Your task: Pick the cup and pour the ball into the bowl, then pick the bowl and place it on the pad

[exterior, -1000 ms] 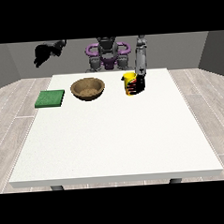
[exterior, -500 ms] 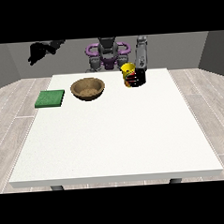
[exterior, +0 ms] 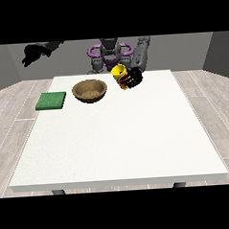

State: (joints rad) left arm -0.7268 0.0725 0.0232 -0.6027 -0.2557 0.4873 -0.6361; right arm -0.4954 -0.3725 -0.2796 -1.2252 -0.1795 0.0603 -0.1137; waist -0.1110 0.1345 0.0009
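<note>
A yellow cup (exterior: 118,72) hangs above the table, tilted with its mouth toward the view's left. The hand at the view's right (exterior: 132,79) is curled round it. The ball is hidden from me. A brown wooden bowl (exterior: 89,90) stands on the white table (exterior: 117,135), left of the cup and a little below it. A green pad (exterior: 51,100) lies flat near the table's left edge. The hand at the view's left (exterior: 31,54) is raised high, off to the left of the table, with nothing in it.
The robot's grey and purple torso (exterior: 110,52) stands behind the table's far edge. Grey wood floor surrounds the table on both sides.
The hand at the view's right has lifted the cup off the table, carried it left toward the bowl and tipped it. The other hand rose slightly.
</note>
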